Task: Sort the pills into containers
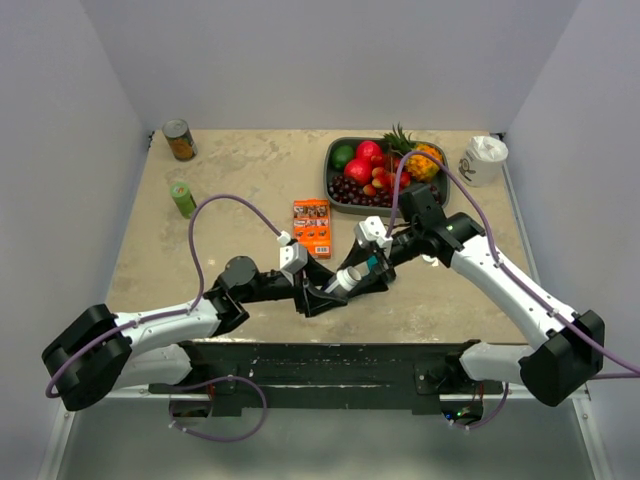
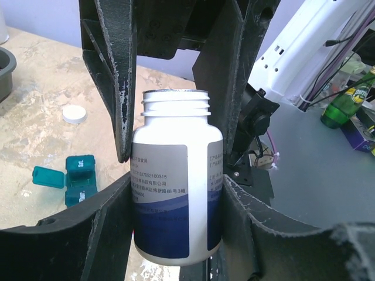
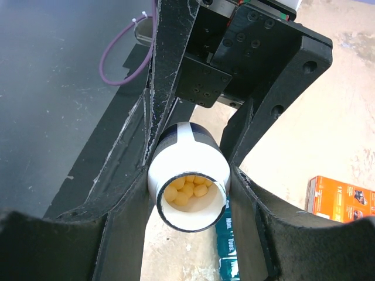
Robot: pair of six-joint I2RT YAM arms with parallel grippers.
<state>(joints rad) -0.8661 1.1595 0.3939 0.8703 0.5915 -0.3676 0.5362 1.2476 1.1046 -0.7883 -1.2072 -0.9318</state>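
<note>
A small white bottle with a blue-purple label is held between both arms above the table, its cap off. My left gripper is shut on its lower body. My right gripper is shut on it near the shoulder. Looking into the bottle's open mouth in the right wrist view, I see several orange-yellow pills inside. The teal containers strip lies on the table just under the bottle. In the left wrist view the containers show one lid flipped open. From above, bottle and grippers meet at table centre.
A white cap lies on the table beyond the strip. A flat orange box sits behind the grippers. A dark tray of fruit is at the back right, beside a white cup. A can and a green bottle stand at the back left.
</note>
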